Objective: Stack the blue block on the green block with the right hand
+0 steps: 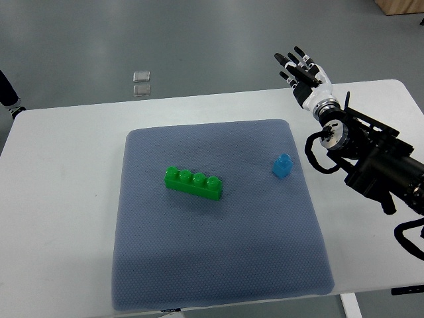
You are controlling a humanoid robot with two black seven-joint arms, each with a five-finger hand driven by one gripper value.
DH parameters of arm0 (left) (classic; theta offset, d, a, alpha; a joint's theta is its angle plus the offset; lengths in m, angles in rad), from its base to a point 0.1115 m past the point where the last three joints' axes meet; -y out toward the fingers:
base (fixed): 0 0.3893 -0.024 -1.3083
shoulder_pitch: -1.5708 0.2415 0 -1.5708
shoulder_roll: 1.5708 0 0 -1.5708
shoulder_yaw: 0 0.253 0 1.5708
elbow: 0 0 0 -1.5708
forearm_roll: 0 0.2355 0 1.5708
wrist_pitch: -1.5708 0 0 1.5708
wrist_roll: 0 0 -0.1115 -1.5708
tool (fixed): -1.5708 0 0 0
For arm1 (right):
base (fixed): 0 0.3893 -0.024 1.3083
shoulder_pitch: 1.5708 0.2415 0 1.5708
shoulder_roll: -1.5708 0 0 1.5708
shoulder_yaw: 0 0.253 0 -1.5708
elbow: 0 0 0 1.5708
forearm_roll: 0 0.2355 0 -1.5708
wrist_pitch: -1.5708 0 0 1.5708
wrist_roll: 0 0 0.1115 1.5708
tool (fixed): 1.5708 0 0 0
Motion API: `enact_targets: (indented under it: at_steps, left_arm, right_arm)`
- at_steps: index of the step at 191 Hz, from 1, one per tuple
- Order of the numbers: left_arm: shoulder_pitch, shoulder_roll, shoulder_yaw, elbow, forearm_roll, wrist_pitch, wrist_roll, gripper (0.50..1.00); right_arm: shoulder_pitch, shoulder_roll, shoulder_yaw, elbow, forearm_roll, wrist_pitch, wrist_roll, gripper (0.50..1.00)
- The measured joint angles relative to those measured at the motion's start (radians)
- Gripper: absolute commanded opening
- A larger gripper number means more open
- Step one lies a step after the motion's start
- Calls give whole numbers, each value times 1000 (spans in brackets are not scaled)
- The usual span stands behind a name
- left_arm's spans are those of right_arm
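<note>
A white surface carries a grey-blue mat that covers most of its middle. Beyond the far edge of the surface, on the grey floor, lie two small clear squares, one just behind the other. On the mat, left of centre, the green block lies flat, a long brick with four studs on top, running slightly down toward the right. Well apart from it to the right, near the mat's right edge, the small blue block stands on its own, touched by nothing. Further right, the right hand hangs over the far right corner of the surface, fingers spread wide and holding nothing, its dark arm coming in from the right edge.
</note>
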Motion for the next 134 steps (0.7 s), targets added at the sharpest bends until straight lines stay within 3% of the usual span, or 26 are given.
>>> enact_targets:
  at_steps: [134]
  left_arm:
    - [0,0,8,0,2,0,0,1000]
  right_arm:
    - [-3,-4,-1,-1,0,-1,0,909]
